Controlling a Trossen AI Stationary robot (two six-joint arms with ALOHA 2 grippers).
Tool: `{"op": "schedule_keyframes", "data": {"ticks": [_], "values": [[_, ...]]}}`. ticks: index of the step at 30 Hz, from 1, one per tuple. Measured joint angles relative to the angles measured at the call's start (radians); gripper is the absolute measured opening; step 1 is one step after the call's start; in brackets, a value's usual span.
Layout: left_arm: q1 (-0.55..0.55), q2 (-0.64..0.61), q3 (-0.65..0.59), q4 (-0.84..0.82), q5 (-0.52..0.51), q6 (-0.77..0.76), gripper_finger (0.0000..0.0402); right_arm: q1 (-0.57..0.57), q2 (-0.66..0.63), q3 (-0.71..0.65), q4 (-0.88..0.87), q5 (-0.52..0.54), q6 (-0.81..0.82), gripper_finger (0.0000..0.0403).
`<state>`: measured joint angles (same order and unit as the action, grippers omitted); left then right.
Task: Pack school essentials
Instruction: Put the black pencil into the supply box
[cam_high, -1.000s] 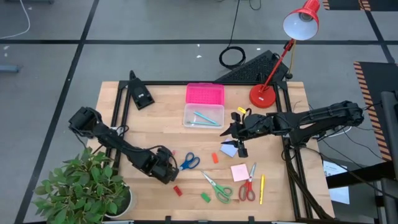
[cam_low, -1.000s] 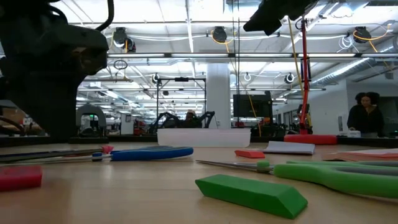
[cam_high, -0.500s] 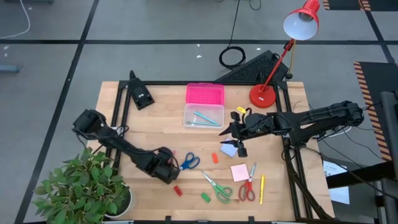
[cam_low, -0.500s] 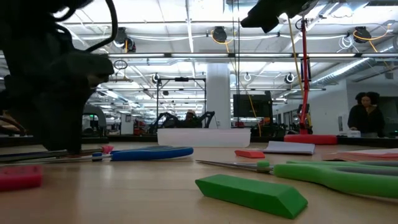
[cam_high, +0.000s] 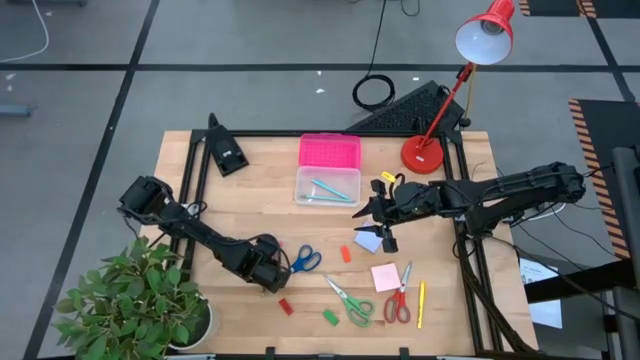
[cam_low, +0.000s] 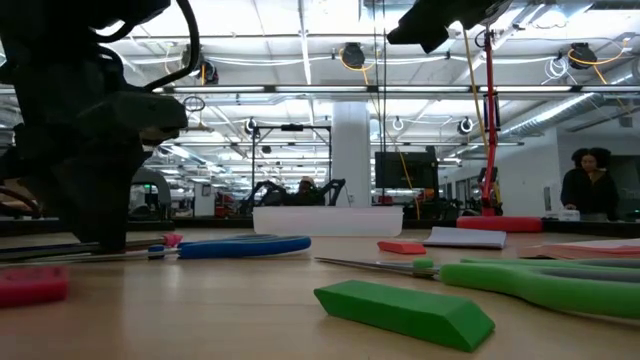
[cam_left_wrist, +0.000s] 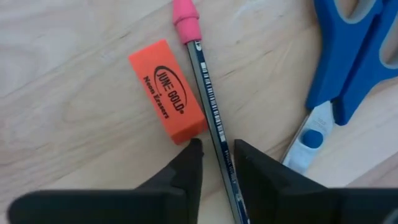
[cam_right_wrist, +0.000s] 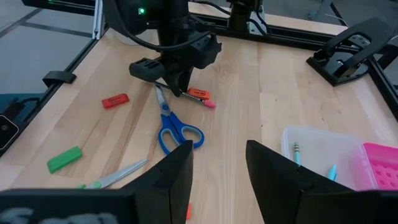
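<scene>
Straddling a thin, stiff, light pencil (cam_left_wrist: 208, 106) on the worktop (cam_high: 250, 195), the left gripper (cam_left_wrist: 214, 163) has fingers slightly open; mid-shaft looks best. Right gripper (cam_right_wrist: 219, 163) hovers open.

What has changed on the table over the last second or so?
The left gripper edged toward the blue scissors and came down over the pencil beside the orange eraser, fingers on either side of it. The right gripper stayed hovering near the clear box; nothing else moved.

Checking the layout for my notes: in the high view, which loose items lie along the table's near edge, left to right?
Small red eraser → small green eraser → green-handled scissors → red-handled scissors → thin yellow pencil.
</scene>
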<state>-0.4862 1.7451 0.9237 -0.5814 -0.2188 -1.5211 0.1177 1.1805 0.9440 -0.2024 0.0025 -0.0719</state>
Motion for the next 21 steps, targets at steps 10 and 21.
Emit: {"op": "schedule_keyframes", "data": {"ticks": [10, 21], "values": [[0.0, 0.002, 0.0, 0.003, -0.001, 0.01, 0.0022, 0.0, 0.0, 0.0, 0.0, 0.0, 0.0, 0.0141], [0.001, -0.06, -0.006, 0.008, -0.003, 0.068, 0.0021, 0.0, 0.0, 0.0, -0.002, 0.0, 0.0, 0.0141]]}}
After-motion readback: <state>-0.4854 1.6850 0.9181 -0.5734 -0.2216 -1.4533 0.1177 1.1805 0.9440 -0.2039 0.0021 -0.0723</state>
